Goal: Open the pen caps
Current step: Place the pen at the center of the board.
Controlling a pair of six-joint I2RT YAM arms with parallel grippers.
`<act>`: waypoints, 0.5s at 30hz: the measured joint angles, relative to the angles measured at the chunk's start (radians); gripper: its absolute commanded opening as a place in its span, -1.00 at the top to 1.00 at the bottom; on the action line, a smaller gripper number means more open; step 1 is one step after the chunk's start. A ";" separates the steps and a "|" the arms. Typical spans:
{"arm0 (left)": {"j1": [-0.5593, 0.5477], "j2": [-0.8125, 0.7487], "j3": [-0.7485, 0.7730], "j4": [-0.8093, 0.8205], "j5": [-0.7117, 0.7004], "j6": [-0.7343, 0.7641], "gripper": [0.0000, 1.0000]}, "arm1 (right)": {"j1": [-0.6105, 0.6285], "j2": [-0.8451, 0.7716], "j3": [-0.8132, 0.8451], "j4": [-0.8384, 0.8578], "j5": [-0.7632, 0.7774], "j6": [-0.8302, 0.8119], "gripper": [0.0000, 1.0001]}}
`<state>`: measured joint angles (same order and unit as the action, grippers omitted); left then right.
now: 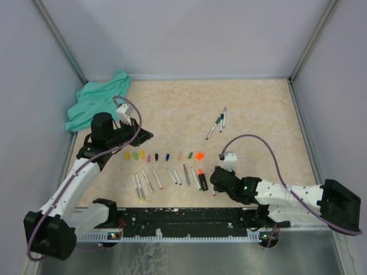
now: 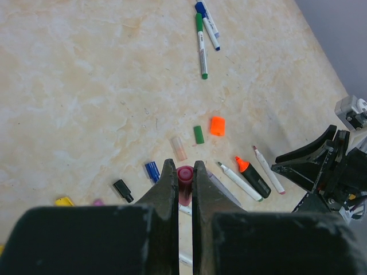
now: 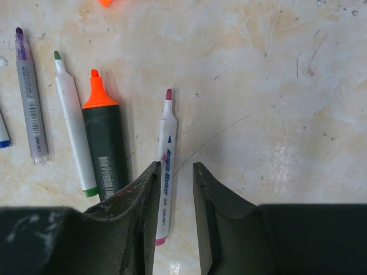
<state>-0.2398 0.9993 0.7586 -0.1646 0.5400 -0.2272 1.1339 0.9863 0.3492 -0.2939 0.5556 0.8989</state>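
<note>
Right wrist view: four pens (image 3: 103, 149) with bare tips lie side by side on the smooth, stone-look table (image 3: 275, 86). One white pen (image 3: 167, 137) reads "Acrylic Marker". The right gripper (image 3: 175, 172) has its jaws apart over it, holding nothing. The left gripper (image 2: 183, 166) pinches one dark red cap (image 2: 184, 189), near the small plastic caps (image 2: 198, 134) lying on the table.

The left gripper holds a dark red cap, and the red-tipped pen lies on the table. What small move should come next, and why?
Probably lower the left gripper and release the dark red cap beside the blue cap. The cap is already off: the pen lies bare-tipped on the table, and the right gripper has its jaws apart around it.
</note>
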 measured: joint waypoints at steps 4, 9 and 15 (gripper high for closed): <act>0.000 0.000 -0.003 0.002 0.017 0.000 0.93 | 0.000 -0.014 0.000 0.005 -0.001 -0.006 0.41; 0.000 0.000 -0.013 0.015 0.057 -0.002 0.93 | 0.000 -0.087 0.000 0.027 -0.025 -0.049 0.41; 0.000 0.000 -0.032 0.043 0.115 -0.020 0.93 | 0.000 -0.276 -0.016 0.093 -0.075 -0.123 0.41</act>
<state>-0.2394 0.9997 0.7265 -0.1215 0.6548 -0.2470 1.1339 0.7105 0.3332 -0.2005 0.4805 0.7761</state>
